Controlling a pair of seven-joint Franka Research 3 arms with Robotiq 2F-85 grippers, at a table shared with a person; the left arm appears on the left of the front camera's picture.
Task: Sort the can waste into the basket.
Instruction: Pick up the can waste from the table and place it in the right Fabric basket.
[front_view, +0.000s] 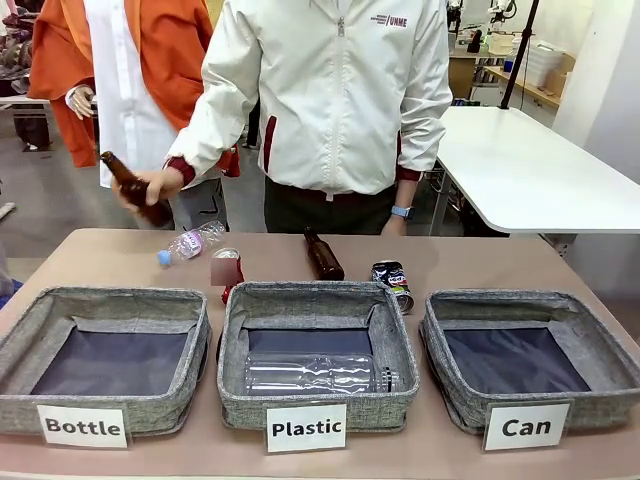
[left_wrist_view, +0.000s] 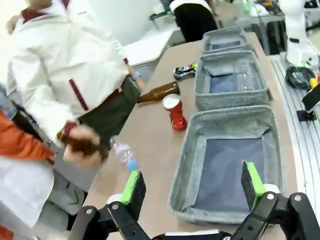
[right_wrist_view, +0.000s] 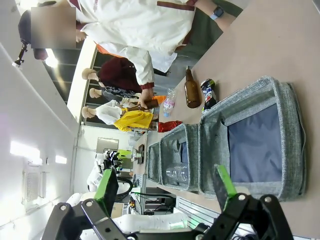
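Observation:
The red can (front_view: 228, 272) lies on the table just behind the middle basket; the black can with white print (front_view: 392, 283) lies behind the gap between the middle and right baskets. The grey basket labelled "Can" (front_view: 455, 385) stands at the right with only its dark lining inside. My left gripper (left_wrist_view: 192, 185) hangs open to the left of the left basket (left_wrist_view: 185, 170), with the red can (left_wrist_view: 175, 111) and black can (left_wrist_view: 185, 71) farther off. My right gripper (right_wrist_view: 166, 186) is open to the right of the Can basket (right_wrist_view: 295, 140), with the black can (right_wrist_view: 208, 93) and red can (right_wrist_view: 170, 126) beyond it.
The "Bottle" basket (front_view: 160, 415) holds nothing, and the "Plastic" basket (front_view: 380, 405) holds a clear bottle (front_view: 315, 373). A brown bottle (front_view: 323, 255) and a small plastic bottle (front_view: 190, 243) lie behind them. The person's hand holds another brown bottle (front_view: 135, 190) above the far left edge.

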